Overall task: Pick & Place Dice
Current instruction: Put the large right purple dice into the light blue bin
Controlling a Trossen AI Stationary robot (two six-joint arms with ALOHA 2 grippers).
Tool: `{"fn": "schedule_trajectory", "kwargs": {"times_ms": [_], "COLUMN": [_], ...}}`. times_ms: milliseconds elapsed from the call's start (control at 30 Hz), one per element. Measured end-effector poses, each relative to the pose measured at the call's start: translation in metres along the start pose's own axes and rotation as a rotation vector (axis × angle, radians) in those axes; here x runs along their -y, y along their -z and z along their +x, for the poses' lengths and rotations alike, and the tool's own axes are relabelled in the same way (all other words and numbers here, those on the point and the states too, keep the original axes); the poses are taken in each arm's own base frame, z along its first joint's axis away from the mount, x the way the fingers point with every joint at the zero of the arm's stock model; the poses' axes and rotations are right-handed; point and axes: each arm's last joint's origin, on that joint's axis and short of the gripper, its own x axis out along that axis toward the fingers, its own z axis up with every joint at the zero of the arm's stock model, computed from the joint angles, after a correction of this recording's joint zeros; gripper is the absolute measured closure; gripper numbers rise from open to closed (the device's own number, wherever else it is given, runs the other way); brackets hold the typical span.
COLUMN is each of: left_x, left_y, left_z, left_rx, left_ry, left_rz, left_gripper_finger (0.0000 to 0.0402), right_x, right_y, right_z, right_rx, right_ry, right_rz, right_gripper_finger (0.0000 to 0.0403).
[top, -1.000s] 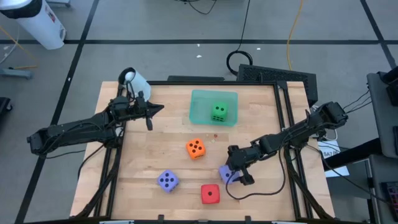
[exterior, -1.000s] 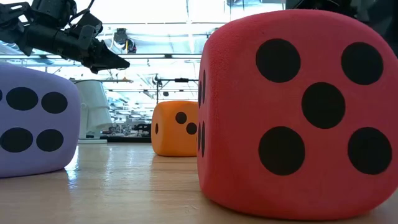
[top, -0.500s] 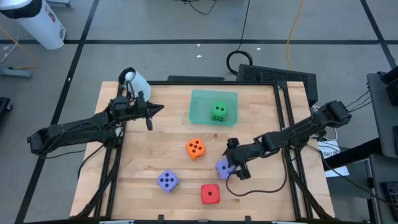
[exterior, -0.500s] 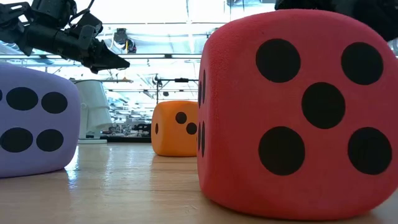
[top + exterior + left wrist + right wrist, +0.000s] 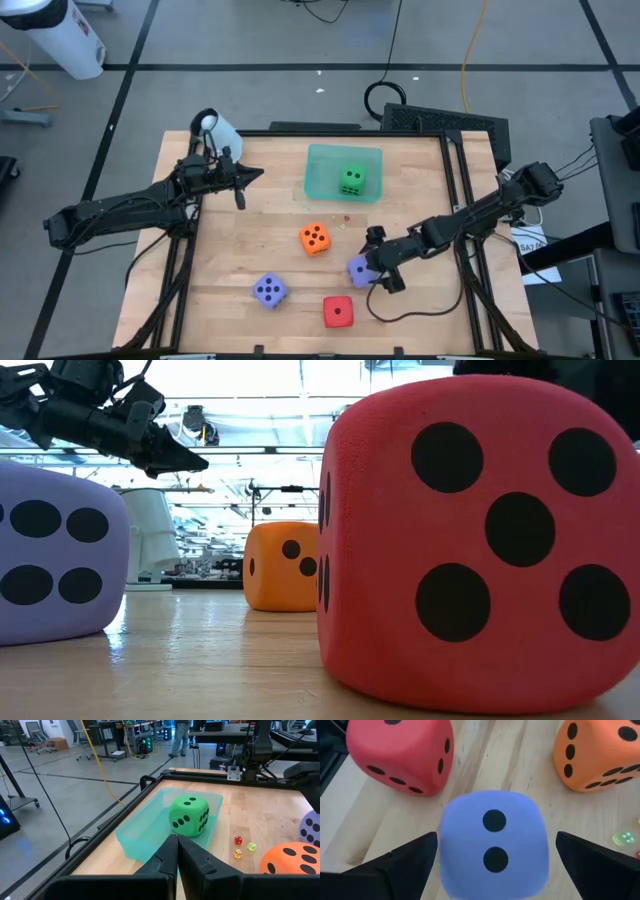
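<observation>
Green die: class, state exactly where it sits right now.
In the high view the green die sits inside the teal tray at the table's far middle, beyond the orange die.

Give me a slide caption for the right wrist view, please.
Open right gripper straddling a purple die, with a red die and an orange die beyond.
</observation>
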Motion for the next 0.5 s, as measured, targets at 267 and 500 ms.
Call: {"fn": "schedule_trajectory", "kwargs": {"times_ms": [267, 500], "left_x": [0.000, 0.000], "left_y": [0.000, 0.000], "left_z": [0.000, 0.000], "left_rx": [-0.001, -0.001], "left_ry": [0.000, 0.001], "left_rz": [-0.001, 0.004], "left_gripper_finger": [0.0380, 0.0380], "right_x": [0.008, 0.008], "right_y": [0.003, 0.012], "right_z": [0.012, 0.026], "right_rx": [-0.039, -0.119], "right_ry": [0.011, -0.008], "right_rz": [0.021, 0.020], "right_gripper_finger": [0.0003, 0.0003]}}
